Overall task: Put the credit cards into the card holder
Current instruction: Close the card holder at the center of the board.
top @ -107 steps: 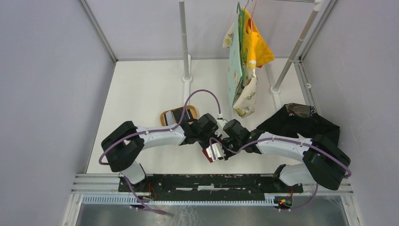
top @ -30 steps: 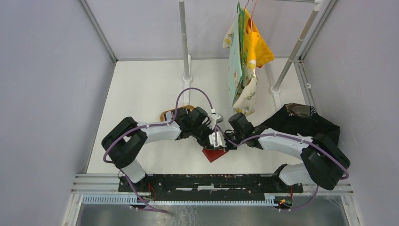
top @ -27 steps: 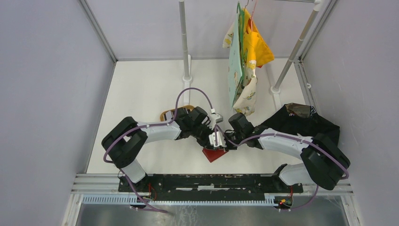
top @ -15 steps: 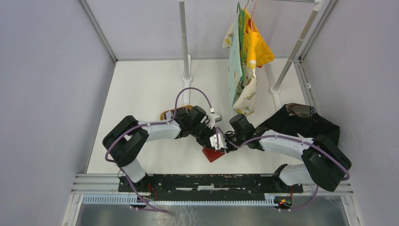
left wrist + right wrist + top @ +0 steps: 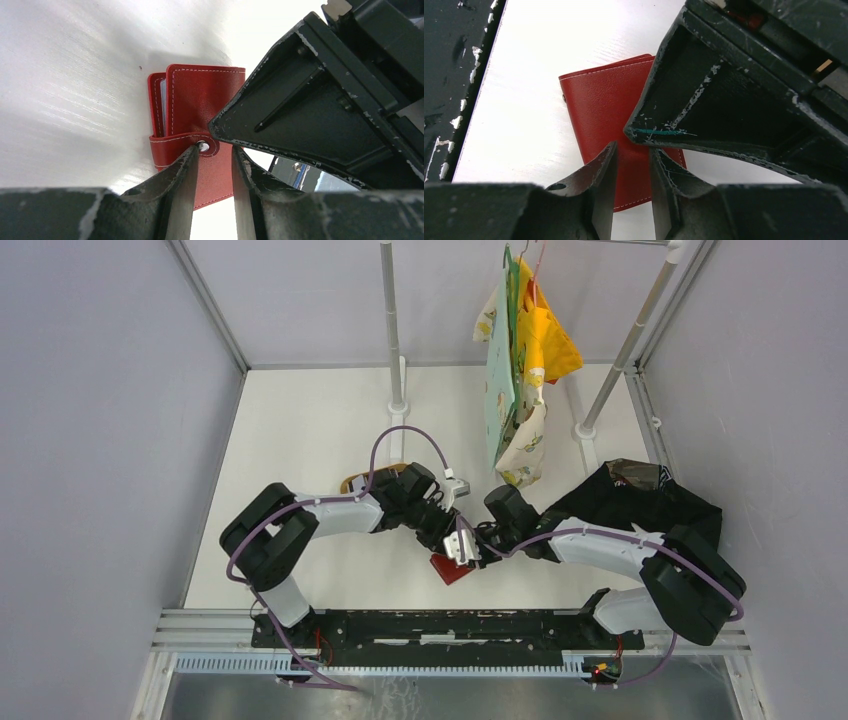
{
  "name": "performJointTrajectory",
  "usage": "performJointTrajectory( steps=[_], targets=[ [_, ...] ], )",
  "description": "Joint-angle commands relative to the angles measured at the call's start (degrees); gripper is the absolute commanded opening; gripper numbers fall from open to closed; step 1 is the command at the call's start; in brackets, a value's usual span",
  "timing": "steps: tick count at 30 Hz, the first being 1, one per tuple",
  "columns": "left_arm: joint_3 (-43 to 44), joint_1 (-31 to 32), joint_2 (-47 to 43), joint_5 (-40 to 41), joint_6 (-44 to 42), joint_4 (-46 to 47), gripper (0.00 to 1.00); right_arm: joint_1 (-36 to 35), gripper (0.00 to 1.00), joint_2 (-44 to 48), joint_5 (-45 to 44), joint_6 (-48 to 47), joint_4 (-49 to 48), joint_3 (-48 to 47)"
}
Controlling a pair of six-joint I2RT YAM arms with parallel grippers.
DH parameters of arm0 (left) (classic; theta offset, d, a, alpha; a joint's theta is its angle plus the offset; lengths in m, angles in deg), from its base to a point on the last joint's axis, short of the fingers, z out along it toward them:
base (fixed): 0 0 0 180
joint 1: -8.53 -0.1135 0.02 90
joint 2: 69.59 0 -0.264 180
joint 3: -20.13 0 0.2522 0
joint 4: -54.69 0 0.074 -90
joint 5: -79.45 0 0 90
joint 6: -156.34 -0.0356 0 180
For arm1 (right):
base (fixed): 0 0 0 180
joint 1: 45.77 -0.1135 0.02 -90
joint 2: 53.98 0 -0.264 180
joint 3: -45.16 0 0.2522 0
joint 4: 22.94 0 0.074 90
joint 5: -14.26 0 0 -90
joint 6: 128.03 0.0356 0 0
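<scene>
The red card holder (image 5: pixel 450 570) lies folded on the white table, its snap tab (image 5: pixel 202 146) wrapped over the front. A pale grey-blue edge (image 5: pixel 162 105) shows inside the fold. The credit cards are hidden; no loose card shows. My left gripper (image 5: pixel 214 150) hovers just over the holder, jaws a little apart with nothing between them, its left fingertip by the snap. My right gripper (image 5: pixel 633 149) faces it from the other side, jaws also apart and empty, over the holder's (image 5: pixel 614 115) near half. In the top view both grippers (image 5: pixel 447 530) (image 5: pixel 472 545) meet above the holder.
A tan oval tray (image 5: pixel 358 483) sits behind the left arm, mostly covered by it. A black cloth heap (image 5: pixel 640 498) lies at the right. Clothes (image 5: pixel 520 370) hang from a rack with posts (image 5: pixel 392 340). A black rail (image 5: pixel 454 75) runs along the table's near edge.
My left gripper's jaws have opened from nearly shut. My right gripper has shifted slightly over the holder, which has stayed in place.
</scene>
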Motion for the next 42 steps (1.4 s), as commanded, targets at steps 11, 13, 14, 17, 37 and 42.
performJointTrajectory(
  steps=[11,13,14,17,37,42],
  targets=[
    [-2.4,-1.2,4.3,4.5,1.0,-2.2,0.38,-0.6,0.30,0.2,3.7,-5.1,0.0,-0.4],
    [-2.4,-1.3,4.3,4.4,1.1,-2.2,0.36,-0.9,0.29,0.1,2.3,-6.1,0.2,-0.2],
    [-2.3,-1.2,4.3,4.3,1.2,-2.2,0.36,-1.1,0.29,0.1,1.8,-6.3,0.2,-0.2],
    [-2.2,-1.3,4.6,4.1,1.2,-2.2,0.34,-2.4,0.28,0.2,-0.7,-6.8,-0.1,0.1],
    [-2.4,-2.2,5.2,3.1,2.4,-1.3,0.24,-4.5,0.18,-1.1,-7.8,-5.9,-1.8,-0.1],
    [-2.1,-2.1,5.3,4.0,3.0,-1.7,0.13,-4.6,0.18,-1.0,-7.9,-5.6,-1.6,-0.3]
  ],
)
